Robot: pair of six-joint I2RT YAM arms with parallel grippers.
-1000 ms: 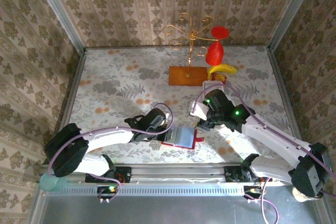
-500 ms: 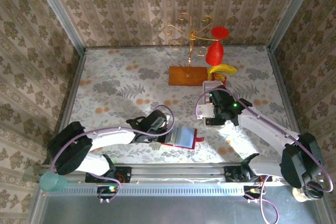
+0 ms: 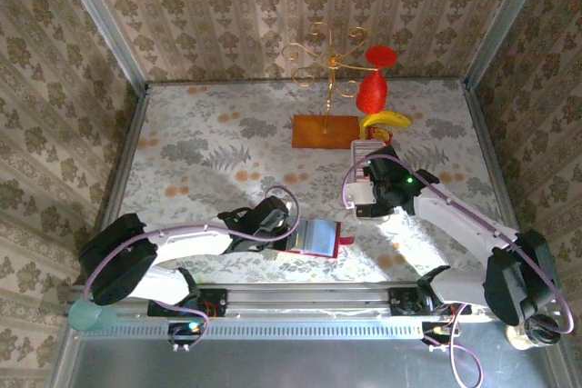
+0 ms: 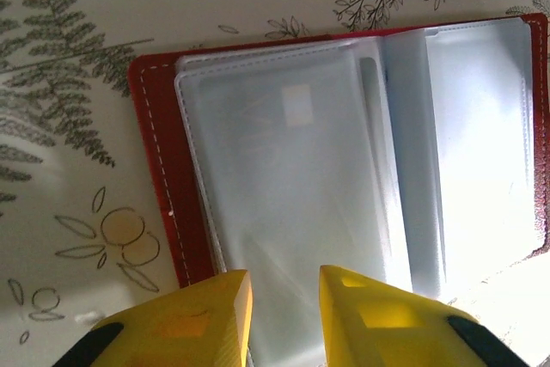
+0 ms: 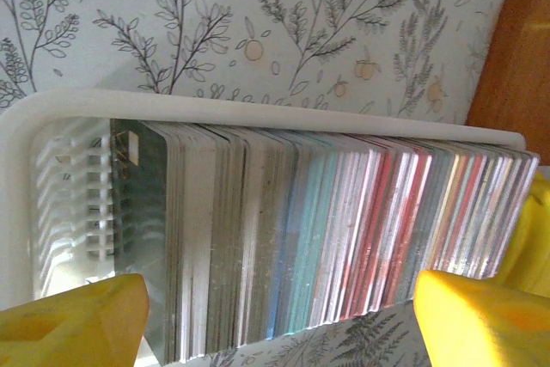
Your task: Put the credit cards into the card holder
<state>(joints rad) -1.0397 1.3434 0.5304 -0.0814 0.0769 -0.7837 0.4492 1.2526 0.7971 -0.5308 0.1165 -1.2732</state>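
Right tool (image 5: 279,294) released, jaws wide, straddling credit cards (image 5: 326,229) standing on edge in white tray (image 5: 258,109). Left tool (image 4: 284,281) nearly closed at edge of card holder (image 4: 159,169) (grip: cannot tell). Holder lies open on bench (image 4: 69,58). Wooden stand base (image 3: 325,130) and banana (image 3: 385,119) beyond tray.

Upper centre on the floral surface (image 3: 200,134), a gold wire stand (image 3: 326,56) rises from a brown base (image 3: 323,131). Right of it: a red ornament (image 3: 372,90) and a banana (image 3: 384,120).

Leathery card holder (image 4: 159,169), glossy clear plastic pockets (image 4: 292,169); shiny credit cards (image 5: 344,238)
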